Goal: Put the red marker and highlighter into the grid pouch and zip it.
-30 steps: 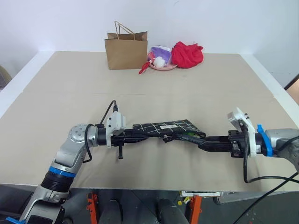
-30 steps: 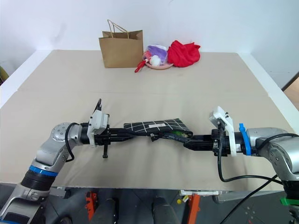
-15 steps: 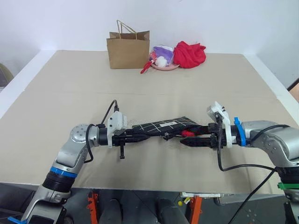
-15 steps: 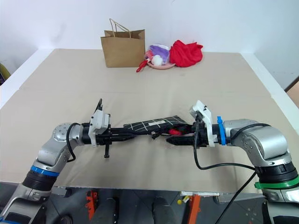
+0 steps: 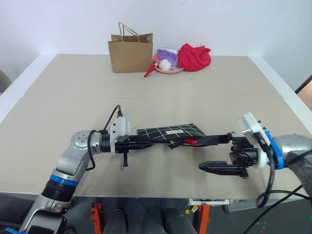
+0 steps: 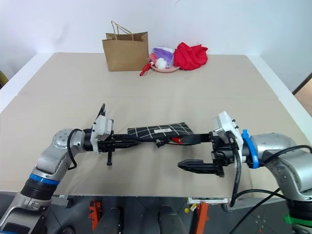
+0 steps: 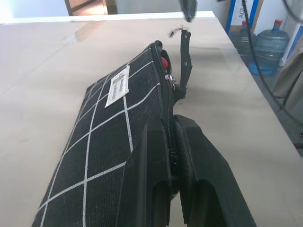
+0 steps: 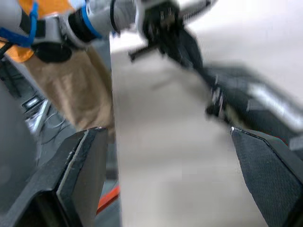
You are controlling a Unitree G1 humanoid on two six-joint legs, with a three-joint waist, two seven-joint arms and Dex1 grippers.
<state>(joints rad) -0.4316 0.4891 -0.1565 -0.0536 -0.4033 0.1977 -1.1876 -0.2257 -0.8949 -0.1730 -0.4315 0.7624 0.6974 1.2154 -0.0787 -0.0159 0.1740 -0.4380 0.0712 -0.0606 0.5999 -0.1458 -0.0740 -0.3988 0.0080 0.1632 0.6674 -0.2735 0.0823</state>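
The grid pouch, black with white lines and a white label, is held up level over the table. My left gripper is shut on its zipper edge at the left end, with the fingers pinching the fabric. The red marker pokes its red end out of the pouch's open right end. My right gripper is open, one finger level with the pouch mouth and the other well below it, holding nothing. The highlighter is hidden.
A brown paper bag, a pink plate of small items and a red cloth stand along the table's far edge. The beige table stretches wide around the pouch, and its front edge lies just below my arms.
My right gripper has opened wide and let go of the red marker, which stays in the pouch mouth; the hand has rolled and drawn back a little. The left gripper has not moved.
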